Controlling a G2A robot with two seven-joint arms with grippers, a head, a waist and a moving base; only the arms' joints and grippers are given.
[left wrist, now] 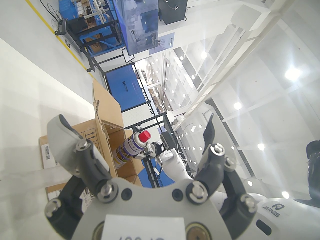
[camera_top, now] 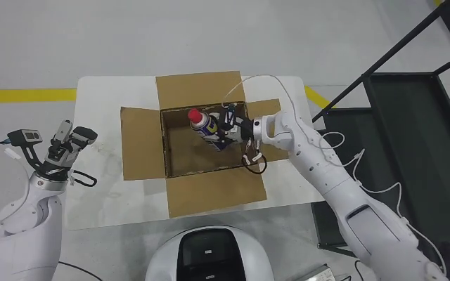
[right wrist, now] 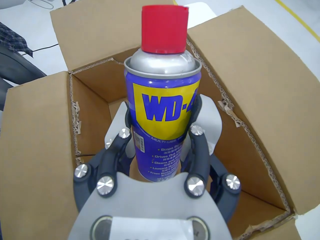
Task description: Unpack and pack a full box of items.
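Note:
A blue and yellow spray can point(camera_top: 204, 125) with a red cap is held over the open cardboard box point(camera_top: 140, 144) in the middle of the table. My right gripper point(camera_top: 223, 132) is shut on the can's body point(right wrist: 160, 116), its fingers point(right wrist: 197, 126) clasping both sides. The can tilts with its cap toward the box's far left corner. The box's inside point(right wrist: 95, 116) looks bare where it shows. My left gripper point(camera_top: 74, 135) is open and holds nothing, out at the table's left edge, well away from the box. Its view shows the can point(left wrist: 132, 146) and the box point(left wrist: 107, 128) from the side.
The box's four flaps point(camera_top: 218, 193) lie spread outward on the white table point(camera_top: 98, 204). A black metal frame point(camera_top: 380, 84) stands off the table's right side. A yellow floor line point(camera_top: 35, 95) runs behind the table.

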